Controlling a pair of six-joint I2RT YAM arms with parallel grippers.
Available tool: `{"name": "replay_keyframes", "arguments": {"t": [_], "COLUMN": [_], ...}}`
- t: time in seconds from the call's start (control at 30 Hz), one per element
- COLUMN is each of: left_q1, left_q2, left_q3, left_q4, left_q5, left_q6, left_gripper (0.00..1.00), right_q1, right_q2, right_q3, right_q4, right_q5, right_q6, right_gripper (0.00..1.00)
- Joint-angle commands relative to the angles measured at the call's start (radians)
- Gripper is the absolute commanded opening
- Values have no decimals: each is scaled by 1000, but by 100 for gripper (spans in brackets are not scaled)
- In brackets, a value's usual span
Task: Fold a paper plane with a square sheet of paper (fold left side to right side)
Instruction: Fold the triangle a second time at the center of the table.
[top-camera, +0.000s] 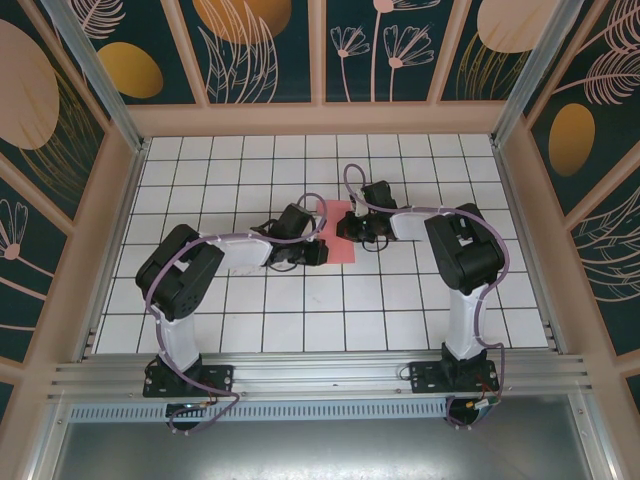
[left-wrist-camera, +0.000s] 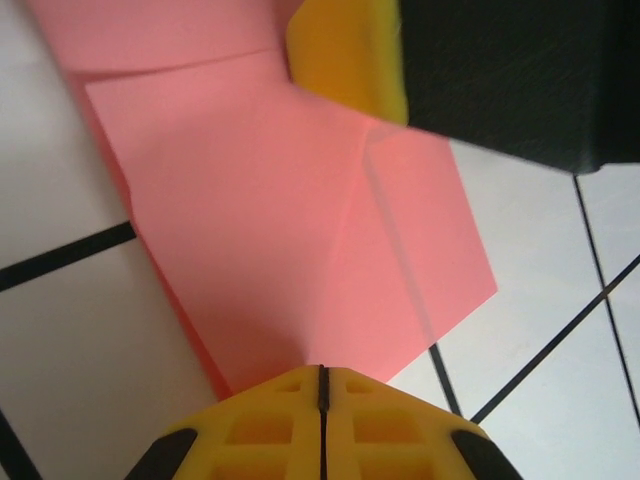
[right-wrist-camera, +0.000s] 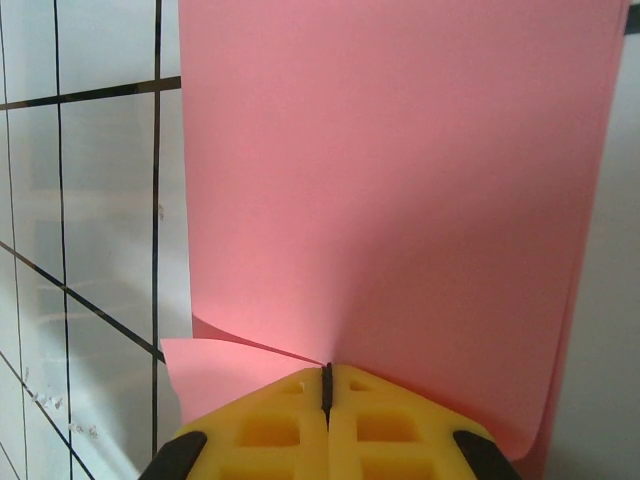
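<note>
Two arms reach in from the near edge and meet over the middle of the white gridded table (top-camera: 250, 300). The square sheet of paper (top-camera: 338, 243) lies between their tips, roughly at the table's centre. It is coral red against the pale tiles and looks narrower than a full square from above, with its near end flat on the grid.

The left gripper (left-wrist-camera: 322, 372) comes at it from the left. Its yellow fingers (left-wrist-camera: 270, 420) are pressed together with only a thin seam between them, and the paper's edge runs into that seam, so it is pinching the sheet. From its wrist camera the paper sits in layers. An upper layer carries a diagonal crease, and a lower layer pokes out beyond it on the far left. One of the other arm's yellow fingers rests at the paper's far side, under its black housing (left-wrist-camera: 510, 70).

The right gripper (right-wrist-camera: 327, 372) stands at the right, far side of the sheet. Its fingers are likewise squeezed closed on the paper. From its wrist camera the sheet spreads away broad and smooth, its right edge curls under, and a small flap (right-wrist-camera: 215, 368) sticks out to the left of the fingertips.

All of this sits inside a booth of patterned walls (top-camera: 250, 40), dark teal with pale leaves and orange discs. The booth holds the table, the two arms and that single red sheet.
</note>
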Motion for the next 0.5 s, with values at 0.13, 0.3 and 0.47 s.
{"name": "replay_keyframes", "arguments": {"t": [0.13, 0.3, 0.47], "left_q1": [-3, -4, -3], "left_q2": [11, -1, -29], "left_q3": [-25, -65, -111], "left_q4": [-59, -61, -45], "left_q5": [-71, -91, -90], "left_q6": [22, 7, -12], "left_gripper": [9, 8, 8], "right_q1": [-5, -7, -10], "right_q2": [37, 37, 39], "right_q3": [7, 7, 9], "right_q4": [-94, -104, -108], "right_q5": [51, 60, 63], "right_q6": [-21, -27, -31], "right_gripper": [0, 0, 0]}}
